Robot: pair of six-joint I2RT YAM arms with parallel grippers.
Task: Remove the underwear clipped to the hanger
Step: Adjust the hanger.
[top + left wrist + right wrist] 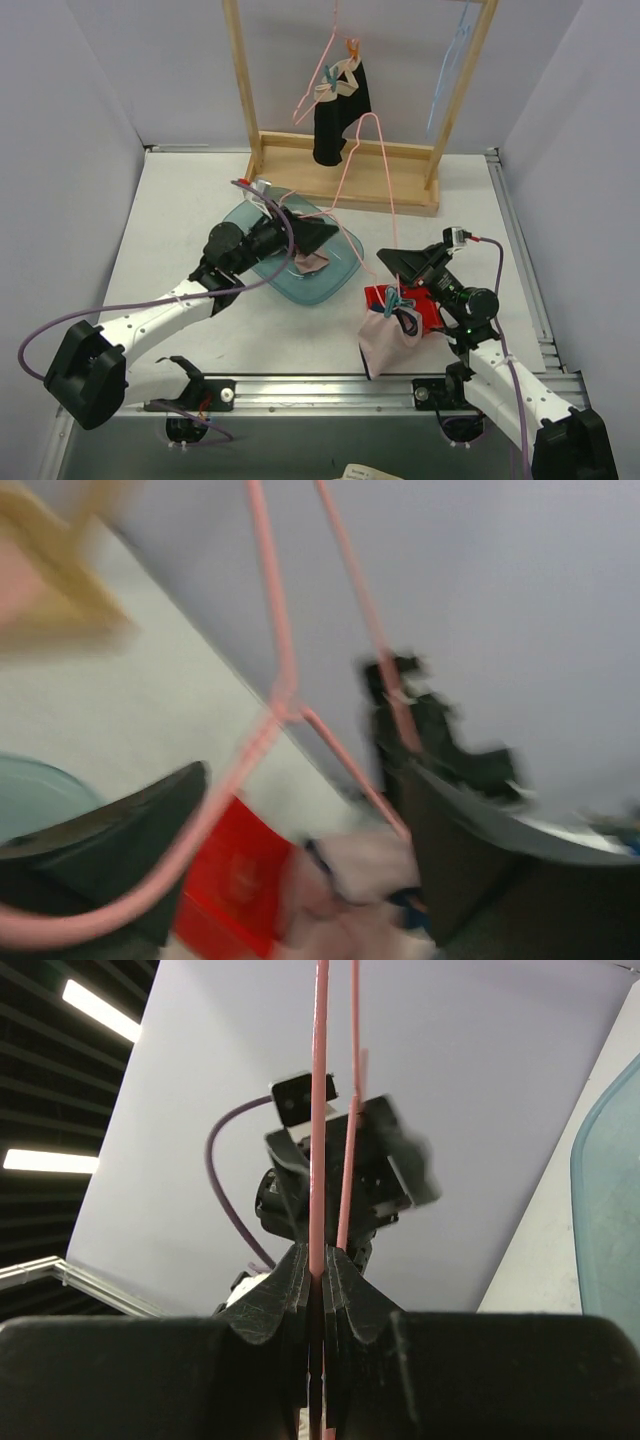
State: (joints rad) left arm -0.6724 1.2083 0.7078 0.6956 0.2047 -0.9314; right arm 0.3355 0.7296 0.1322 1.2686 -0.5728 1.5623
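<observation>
With the thin pink wire hanger [320, 1080] clamped tight in the right gripper [318, 1270] and the left gripper [318, 234] spread wide, empty, the pale pink cloth briefs [388, 340] clipped at its low end could easily get ripped if yanked.

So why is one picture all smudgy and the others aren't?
Left wrist view: everything is smeared, even the pink hanger, which looks like motion blur. Right wrist view: sharp on the right gripper pinching that hanger, with bright light strips glowing at the top left. Top view: clear and evenly lit, no glare.
</observation>
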